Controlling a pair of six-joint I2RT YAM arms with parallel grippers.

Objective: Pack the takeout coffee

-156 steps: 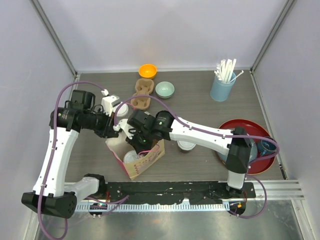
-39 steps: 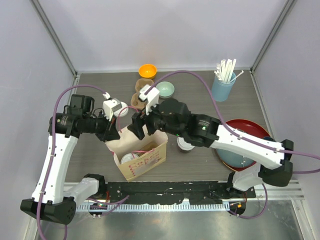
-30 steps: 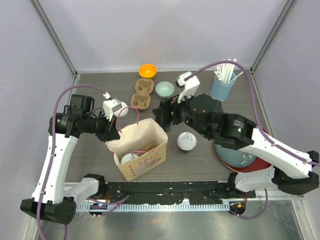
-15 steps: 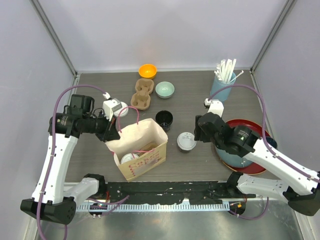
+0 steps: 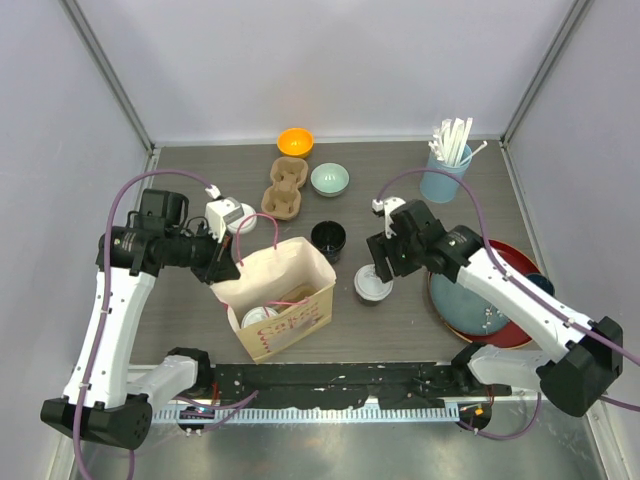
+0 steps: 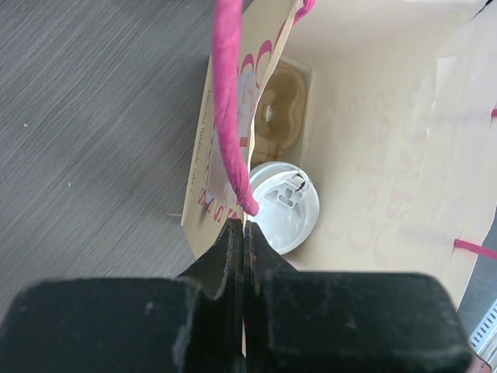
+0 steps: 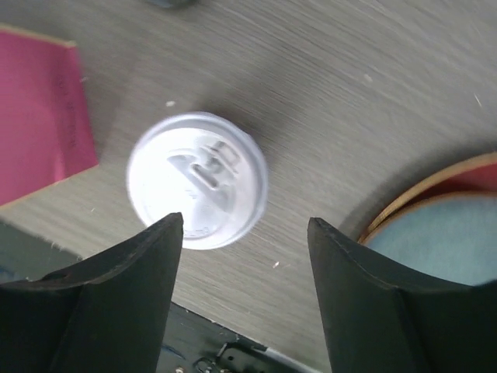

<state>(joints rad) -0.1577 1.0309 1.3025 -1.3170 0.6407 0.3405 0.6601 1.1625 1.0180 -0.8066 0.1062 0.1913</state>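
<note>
Standing kraft-paper bag (image 5: 288,272), front-left of counter, holds round white-lidded cup (image 6: 284,207) with moulded pulp carrier (image 6: 281,116); left gripper (image 6: 242,230) pinches its rim. Second lidded cup (image 7: 198,180) sits mid-counter under wide-spread right gripper (image 7: 245,224).

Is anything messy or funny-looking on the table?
One thing: the open black cup beside the paper bag has no lid, while the table cup and the bagged cup both wear white lids. Nothing looks spilled. The left end effector pinches the bag's rim.
</note>
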